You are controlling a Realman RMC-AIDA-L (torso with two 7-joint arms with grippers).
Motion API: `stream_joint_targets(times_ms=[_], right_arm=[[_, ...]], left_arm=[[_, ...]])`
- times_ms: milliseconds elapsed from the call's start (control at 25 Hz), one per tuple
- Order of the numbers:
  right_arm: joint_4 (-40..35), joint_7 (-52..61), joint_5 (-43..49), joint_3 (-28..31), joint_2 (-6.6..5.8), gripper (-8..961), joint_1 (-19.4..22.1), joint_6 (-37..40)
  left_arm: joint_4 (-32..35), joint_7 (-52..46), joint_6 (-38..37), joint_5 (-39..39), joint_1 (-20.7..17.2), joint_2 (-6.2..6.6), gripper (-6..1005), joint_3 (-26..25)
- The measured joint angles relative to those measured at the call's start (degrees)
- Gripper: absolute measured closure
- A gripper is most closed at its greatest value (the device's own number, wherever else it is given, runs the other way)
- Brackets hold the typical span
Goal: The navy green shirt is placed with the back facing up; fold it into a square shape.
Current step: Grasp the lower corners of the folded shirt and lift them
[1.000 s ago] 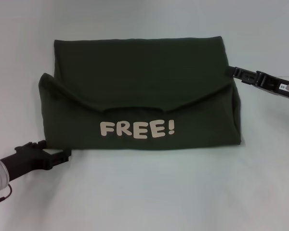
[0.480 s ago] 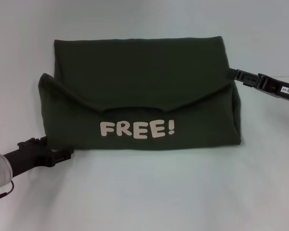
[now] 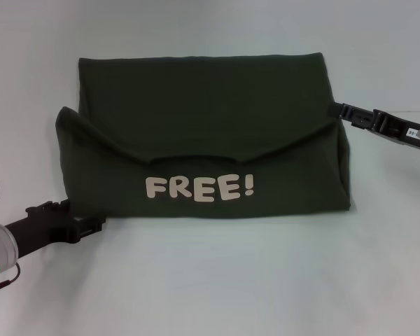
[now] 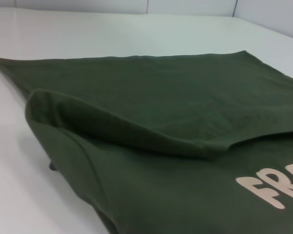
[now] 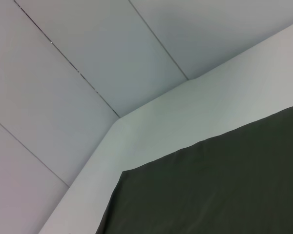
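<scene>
on table (image 3: 210, 280), folded navy green shirt (image 3: 210, 126), claws at corners

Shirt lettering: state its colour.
Cream, on the dark olive-green navy green shirt; the lettering shows best in the head view.

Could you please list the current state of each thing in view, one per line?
navy green shirt: lying on the table, partly folded, near flap turned up so "FREE!" shows.
left hand: low at the shirt's near left corner; grip unclear.
right hand: at the shirt's right edge, at the fold; grip unclear.
table: white, bearing the shirt.
</scene>
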State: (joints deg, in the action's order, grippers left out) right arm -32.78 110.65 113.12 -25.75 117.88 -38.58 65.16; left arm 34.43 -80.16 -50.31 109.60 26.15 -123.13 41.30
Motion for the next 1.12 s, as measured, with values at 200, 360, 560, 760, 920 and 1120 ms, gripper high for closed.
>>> stream_joint_targets(times_ms=[200, 360, 560, 760, 920, 1120], right_arm=[[0.0, 0.0, 0.0, 0.04, 0.0, 26, 0.06, 0.22], [0.0, -0.02, 0.0, 0.14, 0.05, 27, 0.08, 0.24], [0.0, -0.08, 0.0, 0.15, 0.07, 28, 0.08, 0.24], [0.0, -0.09, 0.0, -0.15, 0.07, 28, 0.08, 0.24], [0.0, -0.09, 0.18, -0.26, 0.07, 29, 0.08, 0.24], [0.17, 1.14, 1.14, -2.61, -0.78, 29, 0.42, -0.01]], left_arm=[[0.22, -0.32, 0.55, 0.04, 0.16, 0.41, 269, -0.13], [0.49, -0.49, 0.73, 0.07, 0.23, 0.46, 395, -0.02], [0.35, -0.53, 0.86, 0.13, 0.39, 0.53, 502, 0.01], [0.24, -0.53, 0.96, 0.21, 0.5, 0.61, 627, 0.01], [0.21, -0.53, 1.01, 0.68, 0.62, 0.61, 785, 0.0], [0.61, -0.53, 1.01, 1.02, 0.62, 0.61, 965, -0.07]])
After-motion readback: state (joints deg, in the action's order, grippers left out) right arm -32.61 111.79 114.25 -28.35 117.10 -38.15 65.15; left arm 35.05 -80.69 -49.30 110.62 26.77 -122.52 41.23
